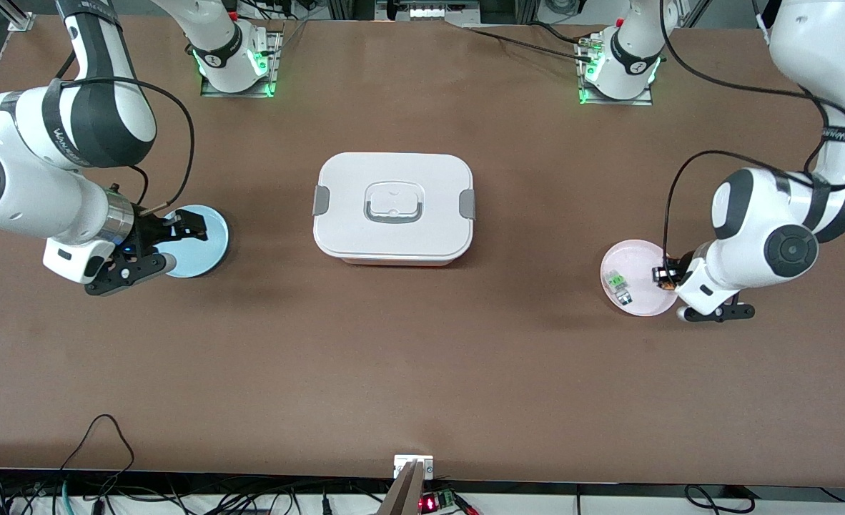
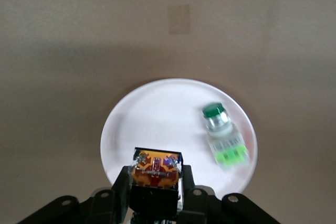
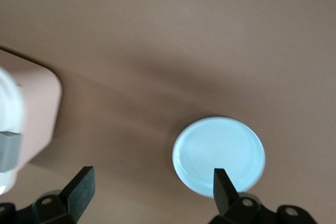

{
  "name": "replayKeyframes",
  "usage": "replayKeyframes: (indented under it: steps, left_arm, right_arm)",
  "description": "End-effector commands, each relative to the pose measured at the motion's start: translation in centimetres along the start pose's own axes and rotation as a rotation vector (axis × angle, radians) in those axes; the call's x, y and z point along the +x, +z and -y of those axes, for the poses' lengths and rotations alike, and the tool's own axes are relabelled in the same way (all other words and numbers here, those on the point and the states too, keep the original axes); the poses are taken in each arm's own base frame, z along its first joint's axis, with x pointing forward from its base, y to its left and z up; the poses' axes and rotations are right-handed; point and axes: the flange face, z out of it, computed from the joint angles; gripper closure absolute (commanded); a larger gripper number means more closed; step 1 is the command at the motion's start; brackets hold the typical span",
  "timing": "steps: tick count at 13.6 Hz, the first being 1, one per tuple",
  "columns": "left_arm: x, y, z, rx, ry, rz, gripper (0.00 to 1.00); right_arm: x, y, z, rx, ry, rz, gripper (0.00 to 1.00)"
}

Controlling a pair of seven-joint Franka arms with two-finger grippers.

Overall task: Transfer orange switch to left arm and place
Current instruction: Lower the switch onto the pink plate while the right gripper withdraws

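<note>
The orange switch (image 2: 156, 169) sits between the black fingers of my left gripper (image 2: 156, 182), which is shut on it over the rim of the pink plate (image 2: 157, 114). From the front, that gripper (image 1: 663, 276) and the switch (image 1: 667, 281) are at the left arm's end of the table. The white lidded box (image 1: 394, 207) stands at the table's middle, between the two arms. My right gripper (image 1: 156, 249) hangs open with nothing in it over the edge of the blue plate (image 1: 204, 247); its jaws (image 3: 152, 182) stand wide apart above bare table.
A small green-and-clear component (image 1: 618, 281) lies on the pink plate (image 1: 640, 259) beside the switch, also seen as the green component (image 2: 224, 137). The blue plate (image 3: 218, 153) holds nothing. A corner of the box (image 3: 23, 114) shows in the right wrist view.
</note>
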Motion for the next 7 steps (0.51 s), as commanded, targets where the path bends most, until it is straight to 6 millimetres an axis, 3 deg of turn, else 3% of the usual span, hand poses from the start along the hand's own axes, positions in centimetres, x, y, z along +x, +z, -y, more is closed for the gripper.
replayKeyframes:
  steps: [1, 5, 6, 7]
  left_arm:
    - [1.0, 2.3, 0.7, -0.003, 0.019, -0.017, 1.0]
    - [1.5, 6.0, 0.4, -0.026, 0.017, -0.011, 1.0]
    - [1.5, 5.8, 0.3, -0.025, 0.018, -0.011, 0.78]
    - [1.4, 5.4, 0.4, -0.023, 0.026, -0.013, 0.01]
  right_arm:
    - [-2.4, -2.8, 0.2, -0.077, 0.138, 0.041, 0.0]
    - [-5.3, -8.6, 0.5, -0.074, 0.318, -0.05, 0.0]
    - [-5.6, -9.8, 0.5, -0.066, 0.337, -0.066, 0.0]
    - [-6.2, -11.0, 0.8, -0.054, 0.347, -0.068, 0.0]
